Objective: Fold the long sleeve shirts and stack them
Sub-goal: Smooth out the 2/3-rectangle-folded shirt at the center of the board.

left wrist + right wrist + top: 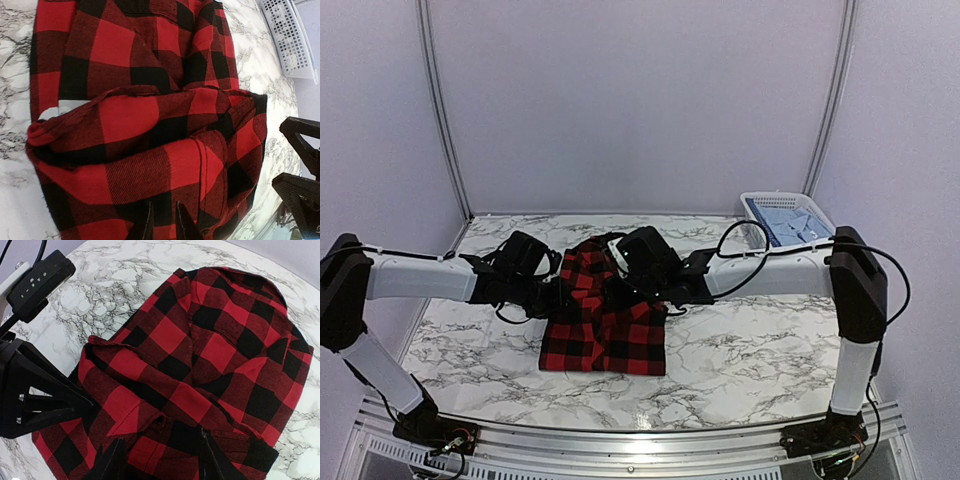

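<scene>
The red-and-black check shirt (605, 335) lies partly folded in the middle of the marble table, its far part bunched up between my grippers. My left gripper (552, 288) is at the shirt's left edge; in the left wrist view its fingers (163, 225) stand close together with nothing pinched between them. My right gripper (638, 282) hovers over the shirt's far right part; in the right wrist view it (162, 460) is partly open above the cloth (200, 355). The pale blue shirt (792, 222) lies in the basket.
The white lattice basket (775, 195) stands at the back right corner and also shows in the left wrist view (292, 40). The right arm's black gripper (300, 170) is close beside the left one. The left arm's black body (35, 390) fills the left of the right wrist view.
</scene>
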Controlling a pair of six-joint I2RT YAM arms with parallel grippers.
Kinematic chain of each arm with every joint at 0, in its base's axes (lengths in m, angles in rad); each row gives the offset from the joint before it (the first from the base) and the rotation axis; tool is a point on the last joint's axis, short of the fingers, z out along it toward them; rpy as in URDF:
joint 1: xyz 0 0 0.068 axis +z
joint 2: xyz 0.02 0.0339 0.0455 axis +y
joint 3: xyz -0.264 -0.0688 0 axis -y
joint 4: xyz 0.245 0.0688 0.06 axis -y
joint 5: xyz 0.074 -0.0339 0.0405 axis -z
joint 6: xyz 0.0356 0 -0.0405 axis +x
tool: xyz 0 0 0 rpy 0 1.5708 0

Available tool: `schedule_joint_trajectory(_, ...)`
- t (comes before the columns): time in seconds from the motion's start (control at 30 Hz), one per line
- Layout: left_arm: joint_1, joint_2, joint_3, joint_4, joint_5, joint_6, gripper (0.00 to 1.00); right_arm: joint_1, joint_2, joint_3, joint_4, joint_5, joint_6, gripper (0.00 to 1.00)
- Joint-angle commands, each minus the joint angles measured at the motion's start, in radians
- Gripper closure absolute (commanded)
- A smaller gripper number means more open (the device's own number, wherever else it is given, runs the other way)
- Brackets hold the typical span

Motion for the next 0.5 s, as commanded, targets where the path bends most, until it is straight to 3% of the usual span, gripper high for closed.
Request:
schedule_joint_trajectory(0.0, -0.022, 0.084, 0.048, 0.044, 0.031, -0.001, 0.84, -0.046, 0.016, 0.005, -0.049, -0.025, 0.065, 0.56)
schedule_joint_trajectory(0.27, -0.025, 0.246, 0.127, 0.048, 0.044, -0.009, 0.85, -0.109, 0.039, -0.018, -0.051, -0.058, 0.057, 0.56)
schedule_joint_trajectory(0.47, -0.025, 0.257, 0.144, 0.109, 0.051, -0.026, 0.81, -0.109, 0.05, -0.024, -0.086, -0.025, 0.058, 0.55)
